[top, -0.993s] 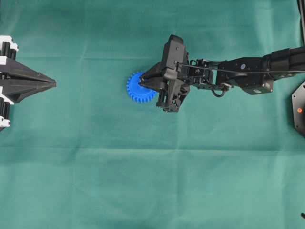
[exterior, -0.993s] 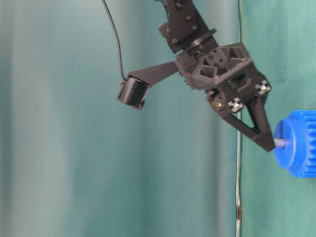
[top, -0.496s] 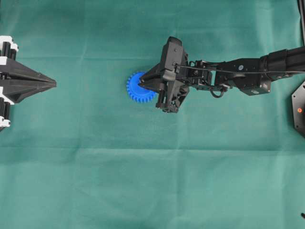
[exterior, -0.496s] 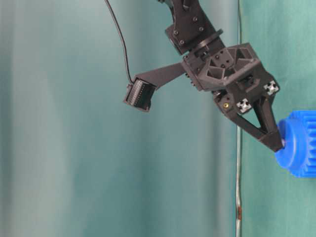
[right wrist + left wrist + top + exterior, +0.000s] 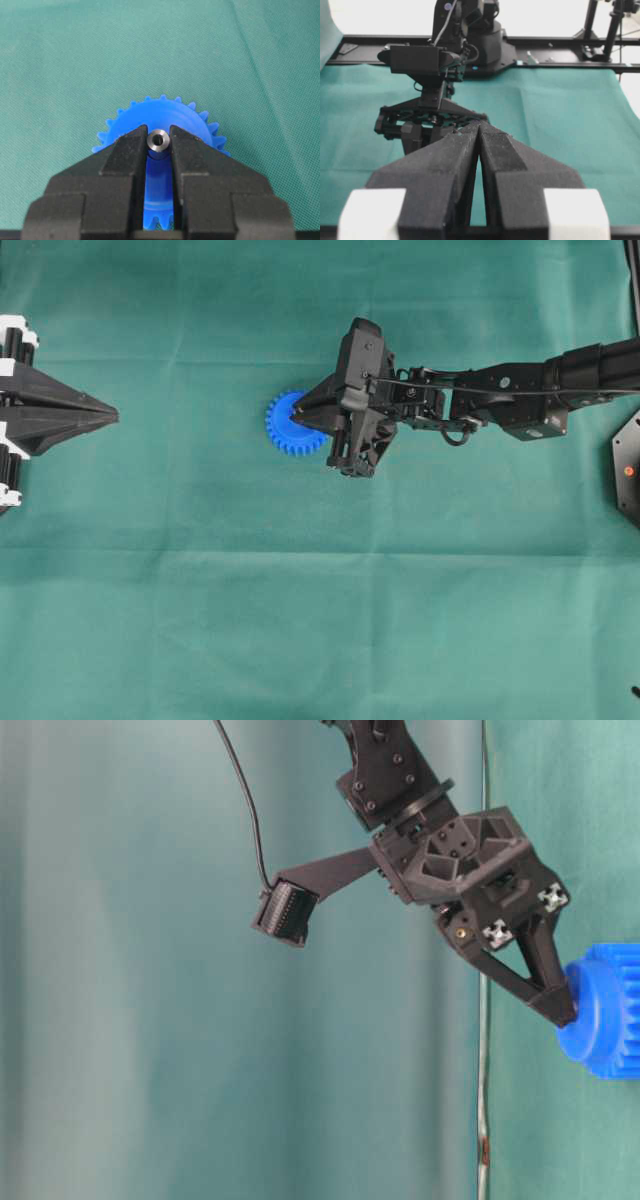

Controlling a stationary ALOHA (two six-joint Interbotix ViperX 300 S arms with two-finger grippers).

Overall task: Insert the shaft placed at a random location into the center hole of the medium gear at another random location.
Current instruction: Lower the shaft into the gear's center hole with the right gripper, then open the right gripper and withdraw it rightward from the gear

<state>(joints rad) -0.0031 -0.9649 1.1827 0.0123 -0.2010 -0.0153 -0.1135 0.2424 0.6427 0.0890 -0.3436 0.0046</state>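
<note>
From my remote station, I am noting what is hidden first: in the overhead view the right gripper (image 5: 296,421) is covering the middle of the medium gear (image 5: 288,427), so the center hole is not showing there, and the table-level view is cutting the gear (image 5: 608,1012) off at the right edge. In the right wrist view the shaft (image 5: 159,141) is blocking the hole, and I cannot tell how deep the pin is sitting in the hub. The left wrist view is showing the right arm only from the front, with the gear out of sight behind the left gripper (image 5: 479,129). The gear is lying flat on the green cloth (image 5: 300,620) near the upper middle of the overhead view, with bare cloth on every side of it but the right, where the right gripper is. The left gripper (image 5: 112,416) is resting well apart at the left edge, its jaws pressed together on nothing. The right gripper (image 5: 159,142) is holding a narrow gap, its fingers (image 5: 125,150) clamping the silvery shaft end-on directly over the gear hub. In the table-level view its fingertips (image 5: 565,1010) are touching the face of the hub.
</note>
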